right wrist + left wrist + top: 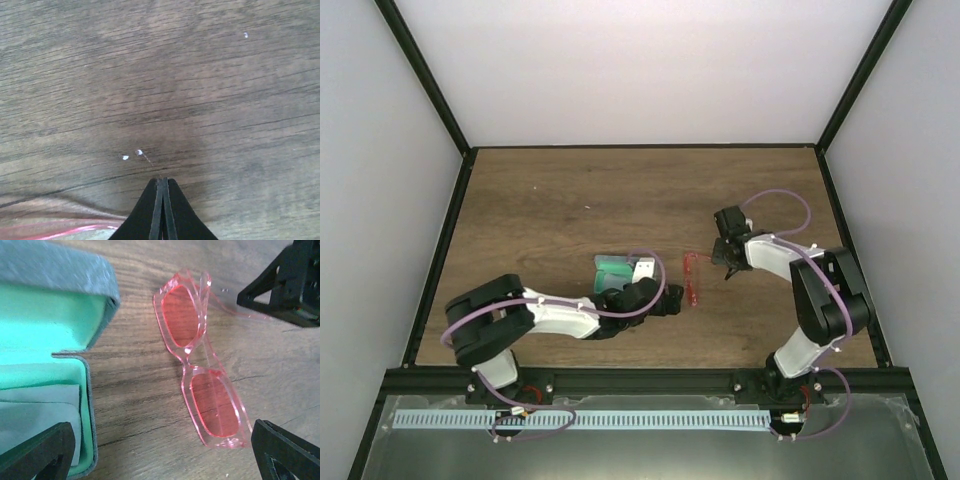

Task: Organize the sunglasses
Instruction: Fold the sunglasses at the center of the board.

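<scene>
The sunglasses [200, 360], with a pink frame and red lenses, lie flat on the wood. They also show in the top view [695, 279]. My left gripper [667, 300] is open and just short of them. Its fingers [40, 452] stand wide apart at the bottom corners of the left wrist view, and the near lens lies between them. My right gripper [730, 267] is shut at table level just right of the glasses. It shows as black fingers in the left wrist view [280, 285]. One thin arm of the glasses runs under it [250, 314]. In the right wrist view a pink streak of the arm [60, 231] lies left of the closed fingertips [162, 187].
An open grey-blue case [95, 277] with green lining lies left of the glasses and shows in the top view [618, 270]. A pale cloth [35, 410] lies inside it. The table edges [448, 250] run along black frame rails.
</scene>
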You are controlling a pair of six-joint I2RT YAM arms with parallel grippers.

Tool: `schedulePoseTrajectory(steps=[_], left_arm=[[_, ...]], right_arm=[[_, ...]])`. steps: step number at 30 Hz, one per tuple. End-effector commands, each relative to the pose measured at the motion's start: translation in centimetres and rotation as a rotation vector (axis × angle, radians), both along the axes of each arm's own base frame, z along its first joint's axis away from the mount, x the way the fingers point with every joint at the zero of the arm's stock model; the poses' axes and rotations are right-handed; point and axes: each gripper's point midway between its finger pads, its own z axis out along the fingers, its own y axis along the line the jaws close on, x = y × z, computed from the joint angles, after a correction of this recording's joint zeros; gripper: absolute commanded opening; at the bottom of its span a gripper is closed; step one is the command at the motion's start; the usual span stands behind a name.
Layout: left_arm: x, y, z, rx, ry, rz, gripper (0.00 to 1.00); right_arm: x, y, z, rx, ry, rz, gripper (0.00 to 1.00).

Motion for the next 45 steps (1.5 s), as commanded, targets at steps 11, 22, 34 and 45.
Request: schedulePoseTrajectory(steps=[11,22,34,45], left_arm=[[-1.9,-1.1,4.4,0.040,-0.066,-0.041,0.73],[-1.6,-4.4,-0.4,0.078,-0.005,-0.052,0.65],[-1.1,-5.6,-2.6,0.104,0.004,-0.061,0.66],[0.4,-5.0,-3.1,0.100,-0.002,-0.035,0.66]], right_arm=[[0.0,0.1,0.8,0.032,-0.035,0.005,0.01],[-0.2,0.4,0.3,0.046,-0.024,0.017,0.01],[-1.1,1.4,-1.0,0.099,0.030,0.045,0.01],[-4.4,3.3,-2.6,0.246,0.090,0.102,0.01]])
